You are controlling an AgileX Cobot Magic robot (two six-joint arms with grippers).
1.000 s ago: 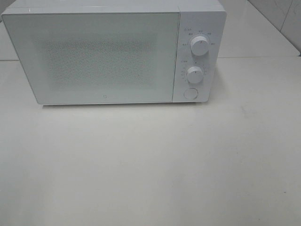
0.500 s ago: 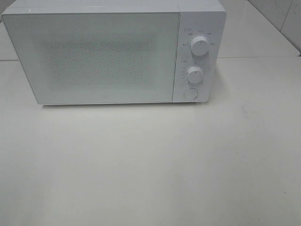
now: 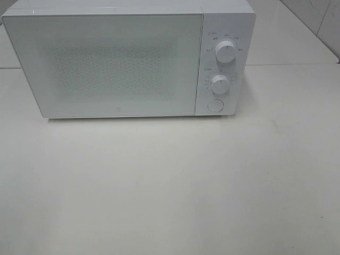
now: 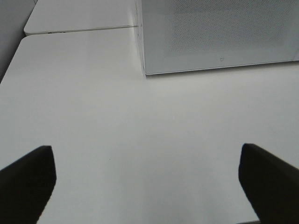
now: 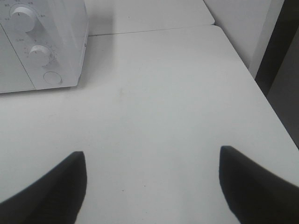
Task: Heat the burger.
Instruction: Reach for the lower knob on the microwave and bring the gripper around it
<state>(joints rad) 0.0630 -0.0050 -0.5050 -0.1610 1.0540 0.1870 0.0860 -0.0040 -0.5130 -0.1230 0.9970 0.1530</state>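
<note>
At twelve o'clock stands the shut microwave (image 3: 106, 64); you cannot see the burger. Your left tool (image 4: 147, 186) and right tool (image 5: 152, 184) gape wide, empty.

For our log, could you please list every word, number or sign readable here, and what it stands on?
No text is readable.
Marks around the upper white round knob and lower knob of the white box-shaped microwave: too small, blurred.
Tiny logo low on its door: too small.
</note>
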